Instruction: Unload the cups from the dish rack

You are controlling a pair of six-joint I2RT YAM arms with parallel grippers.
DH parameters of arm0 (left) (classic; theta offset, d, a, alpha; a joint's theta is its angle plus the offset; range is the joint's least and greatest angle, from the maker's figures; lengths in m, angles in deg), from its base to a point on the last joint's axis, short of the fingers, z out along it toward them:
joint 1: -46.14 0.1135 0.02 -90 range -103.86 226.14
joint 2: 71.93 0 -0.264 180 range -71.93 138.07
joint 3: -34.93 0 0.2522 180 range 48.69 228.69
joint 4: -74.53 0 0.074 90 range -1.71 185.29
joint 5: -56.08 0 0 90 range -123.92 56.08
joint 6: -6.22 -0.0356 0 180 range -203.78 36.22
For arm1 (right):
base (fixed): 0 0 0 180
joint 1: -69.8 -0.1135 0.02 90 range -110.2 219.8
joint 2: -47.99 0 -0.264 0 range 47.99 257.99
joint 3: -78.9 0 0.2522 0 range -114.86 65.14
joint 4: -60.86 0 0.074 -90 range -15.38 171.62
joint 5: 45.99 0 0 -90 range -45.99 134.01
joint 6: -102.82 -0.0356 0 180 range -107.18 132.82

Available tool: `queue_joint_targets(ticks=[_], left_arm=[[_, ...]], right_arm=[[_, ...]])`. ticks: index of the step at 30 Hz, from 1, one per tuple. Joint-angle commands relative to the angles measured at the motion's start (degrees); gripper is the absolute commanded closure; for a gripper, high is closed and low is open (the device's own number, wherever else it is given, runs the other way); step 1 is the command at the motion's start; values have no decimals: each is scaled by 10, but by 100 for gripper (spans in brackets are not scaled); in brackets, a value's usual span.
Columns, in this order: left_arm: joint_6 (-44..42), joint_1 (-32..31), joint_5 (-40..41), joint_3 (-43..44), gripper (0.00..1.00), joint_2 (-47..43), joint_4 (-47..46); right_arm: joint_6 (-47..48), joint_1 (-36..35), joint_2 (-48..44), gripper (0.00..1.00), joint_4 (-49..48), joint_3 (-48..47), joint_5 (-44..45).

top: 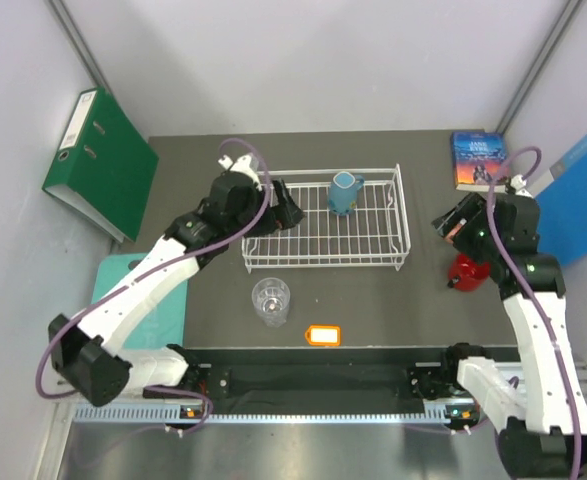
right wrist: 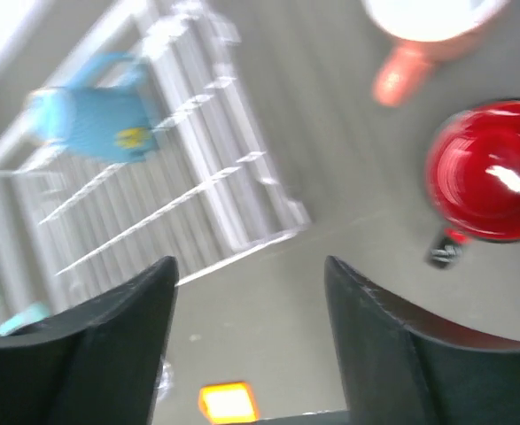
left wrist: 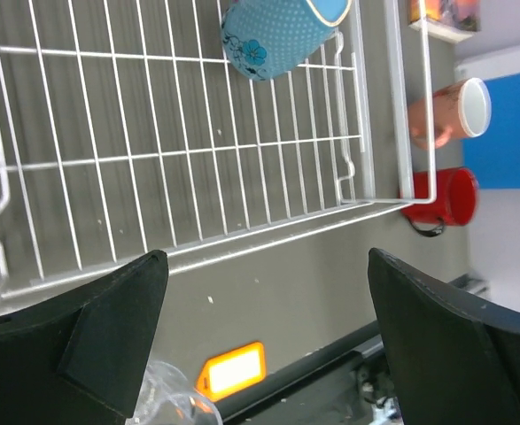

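The white wire dish rack point(top: 323, 225) stands mid-table and holds only the light blue mug point(top: 345, 192), at its back, just right of the middle. The blue mug also shows in the left wrist view point(left wrist: 273, 31) and, blurred, in the right wrist view point(right wrist: 96, 119). The clear glass tumbler point(top: 271, 300) stands on the table in front of the rack. The red mug point(top: 468, 272) stands on the table right of the rack, with the pink mug point(left wrist: 446, 111) just beyond it. In the top view my right arm hides the pink mug. My left gripper point(top: 291, 208) is open and empty over the rack's left end. My right gripper point(top: 447, 226) is open and empty above the two mugs.
An orange tag point(top: 323, 335) lies near the front edge. A green binder point(top: 98, 160) leans at the far left, above a teal board point(top: 138, 300). A book point(top: 476, 160) and a blue folder point(top: 583, 195) lie at the far right.
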Motion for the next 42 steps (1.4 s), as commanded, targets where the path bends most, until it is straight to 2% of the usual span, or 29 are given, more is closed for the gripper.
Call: queue_joint_targets(ticks=[1,3,4,13,18,25,32,42], left_arm=[[-76,0,21,85,1,91,2],[-102,-2,35,131,1,148,11],[-112,-3,49,148,1,167,18],[-211,-34,95,352,1,364,17],[-282,-36,40,369,1,415,-56],[-326,-36,17,443,1,486,-47],[-341,-36,26,530,1,557,-25],[-315,-36,26,539,1,601,-16]], right_arm=[[-28,-31,-77,22,-70,4,-90],[-20,-40,-93,13,-86,2,-100],[-16,-42,-95,12,-86,-5,-101],[17,-58,-112,9,-77,-33,-144],[22,-59,-127,10,-82,-20,-173],[31,-63,-119,11,-71,-25,-174],[27,-66,-113,11,-76,-26,-173],[30,-67,-108,11,-74,-18,-166]])
